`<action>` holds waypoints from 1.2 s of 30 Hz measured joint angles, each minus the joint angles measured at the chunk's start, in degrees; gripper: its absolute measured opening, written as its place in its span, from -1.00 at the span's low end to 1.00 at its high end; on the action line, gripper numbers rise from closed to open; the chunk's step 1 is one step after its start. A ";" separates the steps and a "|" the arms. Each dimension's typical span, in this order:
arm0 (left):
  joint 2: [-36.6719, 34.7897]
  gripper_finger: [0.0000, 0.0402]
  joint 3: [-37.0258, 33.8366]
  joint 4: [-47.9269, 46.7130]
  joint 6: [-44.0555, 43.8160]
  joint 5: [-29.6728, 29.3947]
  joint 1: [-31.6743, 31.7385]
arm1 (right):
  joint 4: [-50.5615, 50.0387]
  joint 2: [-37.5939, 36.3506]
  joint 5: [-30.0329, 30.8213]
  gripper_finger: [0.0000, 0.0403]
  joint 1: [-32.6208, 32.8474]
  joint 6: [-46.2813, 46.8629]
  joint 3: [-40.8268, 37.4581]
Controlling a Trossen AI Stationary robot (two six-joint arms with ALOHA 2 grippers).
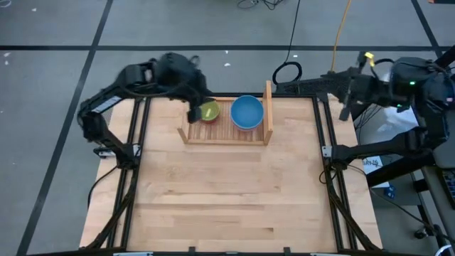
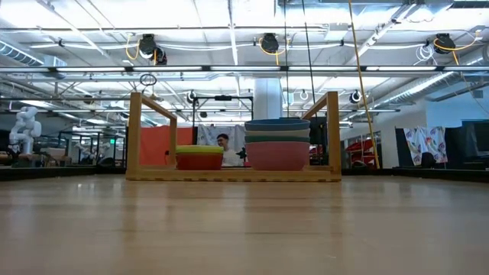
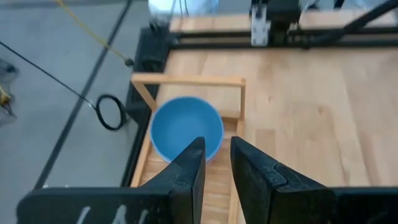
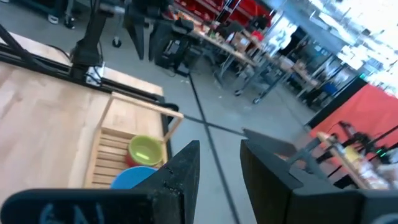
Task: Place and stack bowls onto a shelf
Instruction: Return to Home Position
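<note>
The light-wood shelf (image 1: 226, 132) stands at the table's far middle. On its left half a light green bowl (image 1: 210, 112) tops a red bowl (image 2: 199, 162). On its right half a blue bowl (image 1: 247, 112) tops a stack of teal, pale and pink bowls (image 2: 276, 155). My left gripper (image 1: 193, 111) hovers over the shelf's left end beside the light green bowl, open with a narrow gap and empty (image 3: 214, 163). My right gripper (image 1: 346, 105) waits beyond the table's far right corner, open and empty (image 4: 219, 163). The low view shows no gripper.
The shelf's two upright side boards (image 2: 134, 131) (image 2: 333, 131) flank the stacks. Black frame rails (image 1: 328, 153) run along the table's left and right edges. Bare tabletop (image 1: 227, 199) spreads from the shelf to the near edge. Cables lie on the floor beyond, and a yellow cord hangs from above.
</note>
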 joint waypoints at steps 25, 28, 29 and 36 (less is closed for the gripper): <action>-18.82 -0.59 -0.12 -14.30 -4.35 -0.03 -0.79 | 0.91 -7.47 -0.71 -0.46 0.02 15.62 0.02; -20.89 -0.59 -0.11 -14.76 -4.41 -0.03 -0.79 | -0.23 -10.04 -0.70 -0.46 0.02 17.87 0.02; -21.69 -0.59 -0.12 -14.75 -4.43 -0.03 -0.79 | -0.60 -10.96 -0.70 -0.46 0.02 18.57 0.02; -27.34 -0.59 -0.80 -14.81 -5.19 0.88 -0.77 | -4.86 -16.54 -0.40 -0.45 0.02 22.38 0.02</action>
